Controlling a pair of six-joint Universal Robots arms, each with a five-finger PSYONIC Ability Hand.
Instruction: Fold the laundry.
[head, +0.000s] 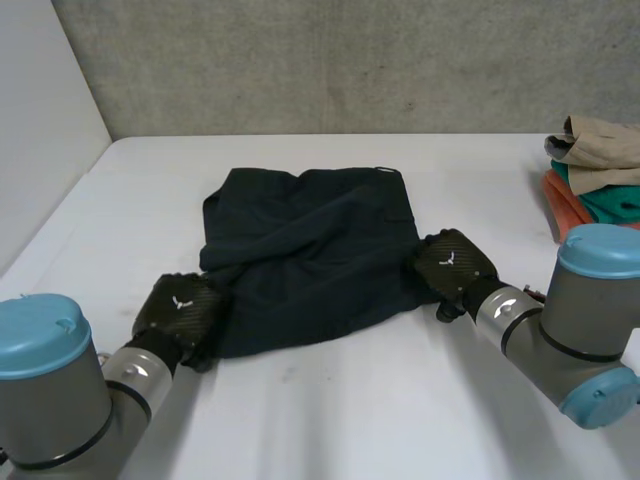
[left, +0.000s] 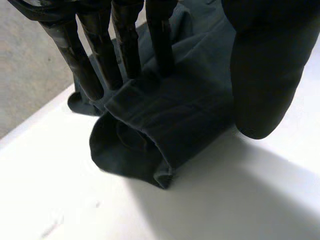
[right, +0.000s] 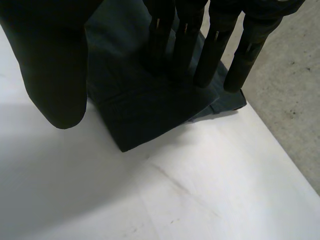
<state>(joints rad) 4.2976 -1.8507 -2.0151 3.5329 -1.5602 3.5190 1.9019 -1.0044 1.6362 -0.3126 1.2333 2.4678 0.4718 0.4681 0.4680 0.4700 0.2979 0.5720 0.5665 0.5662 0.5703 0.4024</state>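
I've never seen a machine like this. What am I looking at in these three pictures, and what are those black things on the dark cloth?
This is a two-armed robot at a white table; the black things are its hands. The wide picture looks down from a camera between the arms: the left hand and right hand each rest on a near corner of a dark garment. The other two pictures come from cameras on the wrists, looking along each palm. Straight fingers touch the cloth with the thumb apart, so nothing is gripped. A pile of clothes sits at the table's far right.
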